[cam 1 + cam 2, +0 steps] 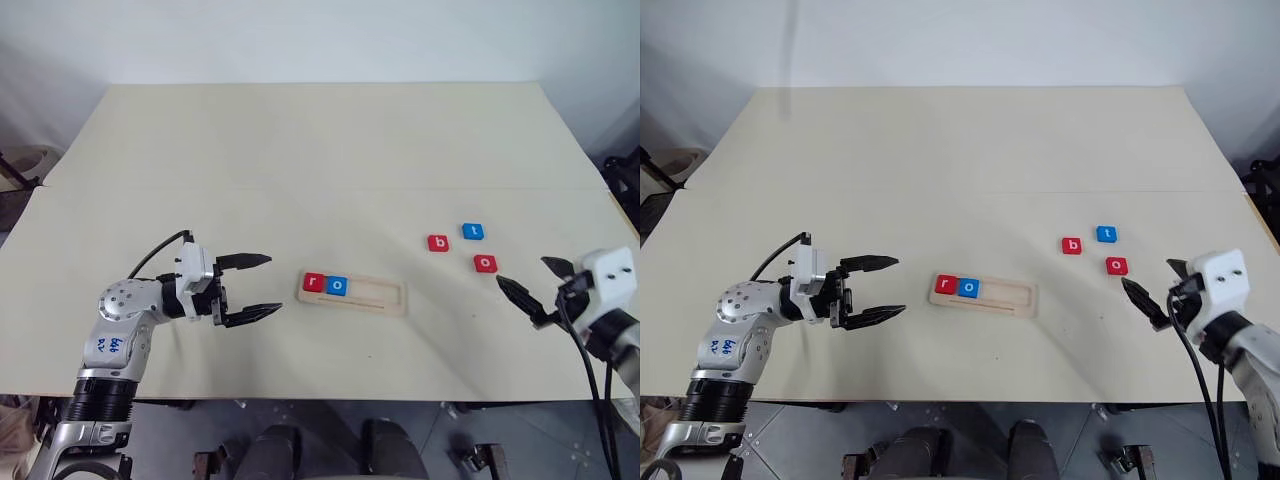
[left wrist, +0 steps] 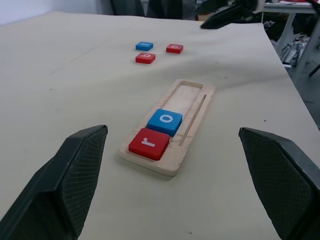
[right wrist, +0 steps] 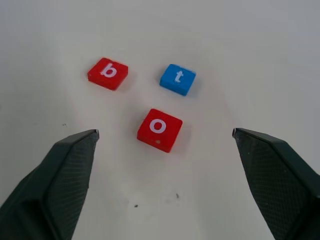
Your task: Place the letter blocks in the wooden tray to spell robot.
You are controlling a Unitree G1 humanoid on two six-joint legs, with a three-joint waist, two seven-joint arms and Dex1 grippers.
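Right fingers (image 3: 272,172) spread near red o (image 3: 159,129); empty.

Wooden tray (image 2: 194,107): pale, unvarnished wood, matt, grain faintly visible. Letter blocks, red r (image 2: 149,143), blue o (image 2: 165,121), red b (image 3: 108,73), blue t (image 3: 178,79), red o (image 3: 159,129): smooth, painted, slight sheen. Table (image 1: 300,150): matt cream surface. Gripper fingers (image 3: 60,180): black, finely textured pads.

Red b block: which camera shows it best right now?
The right wrist view: the red b block lies close and unobstructed, its white letter plain, beside the blue t block and red o block. Both eye views show it small on the table. The left wrist view shows it far off, letter unreadable.
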